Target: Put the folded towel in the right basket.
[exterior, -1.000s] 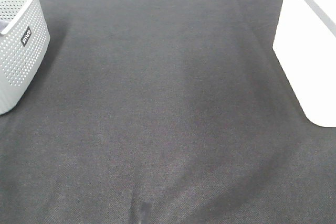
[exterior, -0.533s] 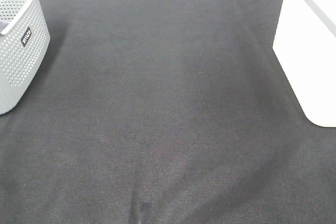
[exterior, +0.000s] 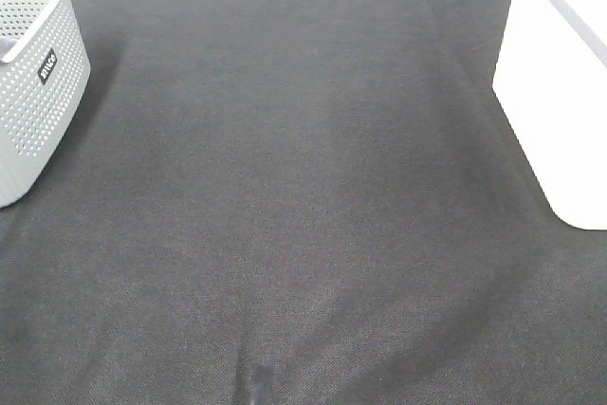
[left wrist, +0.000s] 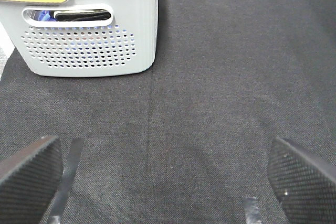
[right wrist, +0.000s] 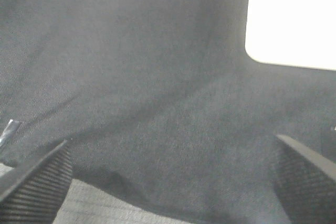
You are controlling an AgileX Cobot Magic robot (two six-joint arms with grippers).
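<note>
No folded towel shows on the table in any view. The right basket [exterior: 560, 92] is plain white and stands at the right edge of the high view; its corner also shows in the right wrist view [right wrist: 291, 19]. My left gripper [left wrist: 168, 182] is open and empty above the dark cloth, its two fingertips [left wrist: 29, 174] wide apart. My right gripper [right wrist: 168, 177] is open and empty too, with the white basket ahead of it. Neither gripper shows in the high view.
A grey perforated basket [exterior: 33, 82] stands at the left edge of the high view. In the left wrist view [left wrist: 89, 30] dark and blue fabric shows through its handle slot. A dark cloth [exterior: 303, 196] covers the table. Tape strips [left wrist: 65, 177] lie on it.
</note>
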